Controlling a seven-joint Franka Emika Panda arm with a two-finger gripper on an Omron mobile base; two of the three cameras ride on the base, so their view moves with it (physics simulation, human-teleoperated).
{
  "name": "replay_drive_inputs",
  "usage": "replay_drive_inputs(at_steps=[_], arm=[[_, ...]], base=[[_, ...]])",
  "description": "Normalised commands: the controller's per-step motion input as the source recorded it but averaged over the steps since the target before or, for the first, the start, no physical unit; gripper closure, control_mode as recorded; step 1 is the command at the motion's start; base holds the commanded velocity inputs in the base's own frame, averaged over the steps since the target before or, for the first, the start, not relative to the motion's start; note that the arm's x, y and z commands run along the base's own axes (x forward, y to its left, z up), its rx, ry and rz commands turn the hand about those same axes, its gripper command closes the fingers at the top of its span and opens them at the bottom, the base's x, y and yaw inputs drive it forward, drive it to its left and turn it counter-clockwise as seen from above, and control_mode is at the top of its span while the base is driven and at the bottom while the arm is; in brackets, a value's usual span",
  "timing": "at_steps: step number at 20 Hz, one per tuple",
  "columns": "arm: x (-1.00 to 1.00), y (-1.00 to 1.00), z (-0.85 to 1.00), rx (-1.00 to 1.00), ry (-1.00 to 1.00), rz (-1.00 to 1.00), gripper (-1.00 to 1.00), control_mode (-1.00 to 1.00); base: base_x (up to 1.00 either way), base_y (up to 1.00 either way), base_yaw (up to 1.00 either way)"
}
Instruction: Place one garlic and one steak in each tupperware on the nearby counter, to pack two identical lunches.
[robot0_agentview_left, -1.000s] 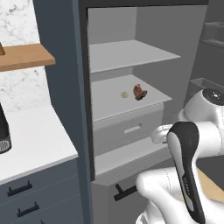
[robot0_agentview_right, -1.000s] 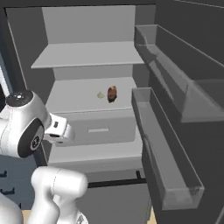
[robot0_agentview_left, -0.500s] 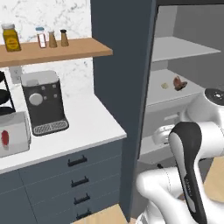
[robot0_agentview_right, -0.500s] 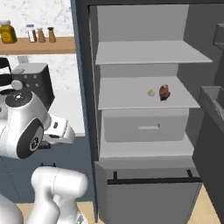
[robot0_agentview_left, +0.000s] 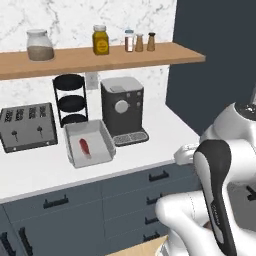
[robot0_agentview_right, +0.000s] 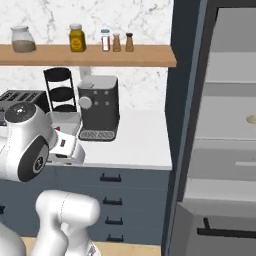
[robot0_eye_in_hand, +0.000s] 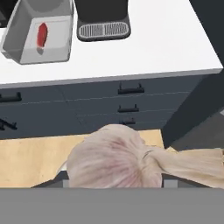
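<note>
Currently, left base view: grey rectangular tupperware (robot0_agentview_left: 90, 148) sits on the white surface (robot0_agentview_left: 150, 147) between the toaster (robot0_agentview_left: 27, 127) and the coffee machine (robot0_agentview_left: 123, 111), with the red steak strip (robot0_agentview_left: 85, 146) lying inside it. Three-tier black rack (robot0_agentview_left: 71, 99) stands behind the container. Wooden shelf (robot0_agentview_left: 100, 57) above carries jars and shakers. Arm rises at lower right, well apart from the container.

Right base view: coffee machine (robot0_agentview_right: 98, 107) and rack (robot0_agentview_right: 60, 90) on the surface (robot0_agentview_right: 135, 145), arm's white body in front at lower left. Open fridge on the right, a small pale item (robot0_agentview_right: 251, 119) on its shelf at the frame edge, too cut off to tell what it is.

Hand view: fingers (robot0_eye_in_hand: 114, 181) closed around a pale knobbly garlic (robot0_eye_in_hand: 111, 159), bulb sitting right between the tips, held above the wooden floor in front of the dark drawers. Grey tupperware (robot0_eye_in_hand: 39, 33) with the red steak (robot0_eye_in_hand: 42, 34) is at upper left on the surface, well away from the held garlic.
</note>
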Motion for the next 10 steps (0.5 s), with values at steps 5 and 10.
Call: replay_drive_inputs(at_steps=[5,10], arm=[[0.0,0.0,0.0,0.0,0.0,0.0,1.0,1.0],[0.0,0.07,-0.02,0.0,0.03,0.0,1.0,-1.0]], base=[[0.95,0.92,-0.03],[0.45,0.25,-0.04]])
